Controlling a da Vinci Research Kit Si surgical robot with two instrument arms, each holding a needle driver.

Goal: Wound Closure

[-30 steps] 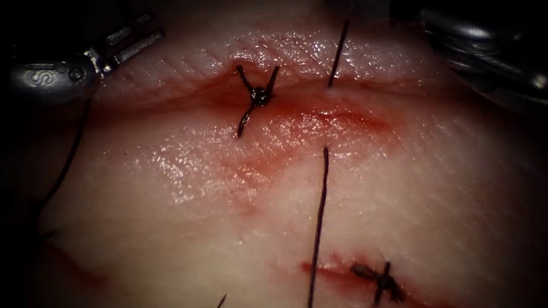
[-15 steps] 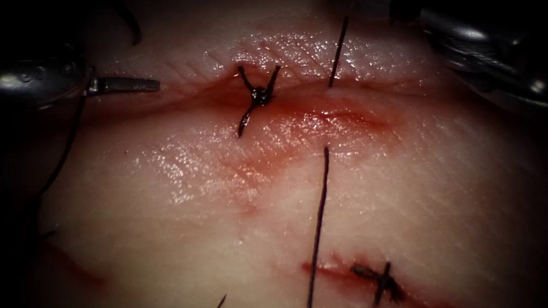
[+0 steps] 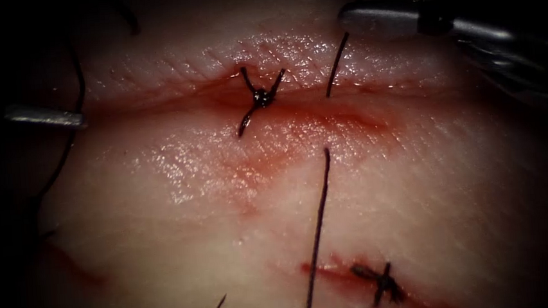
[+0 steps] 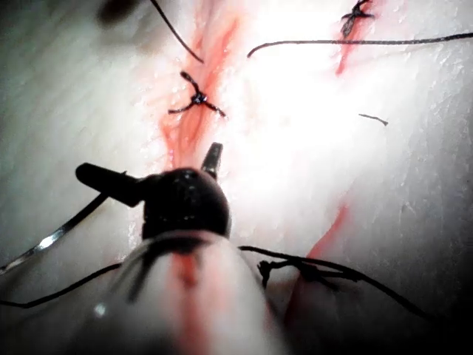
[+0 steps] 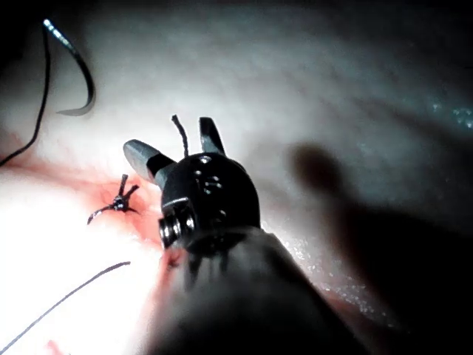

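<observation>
The right pincer [image 5: 168, 139] stands wide, holding nothing. The stub [image 3: 337, 59] of thread rises between its two jaws in the right wrist view. In the endoscope view the stub passes behind the lower jaw and ends beyond it, and I cannot tell whether they touch. Its long axis runs steeply up out of the tissue [image 3: 418, 195] and leans right towards that pincer. Its foot is at the cut [image 3: 167, 102], right of the knot [image 3: 258, 98]. That is the relation that matters — the stub already lies in the right pincer's mouth, and the right arm is by far the nearer.

The left pincer [image 4: 148, 161] is also spread wide and empty. It sits well apart from the stub, out by the left end of the cut, and the knot lies between it and the stub.

The needle [image 5: 87, 81] lies free on the tissue and neither pincer holds it. It is on the left, beyond the knot as seen from the right pincer. In the left wrist view a bright curved strip runs off close beside one jaw and is likely the same needle. Whether it touches that jaw is unclear, and I can't make out whether its point is in the tissue.

Further out, a long thread [image 3: 318, 234] comes up from the near edge and stops short of the cut. It passes just left of a second knot [image 3: 381, 283].
</observation>
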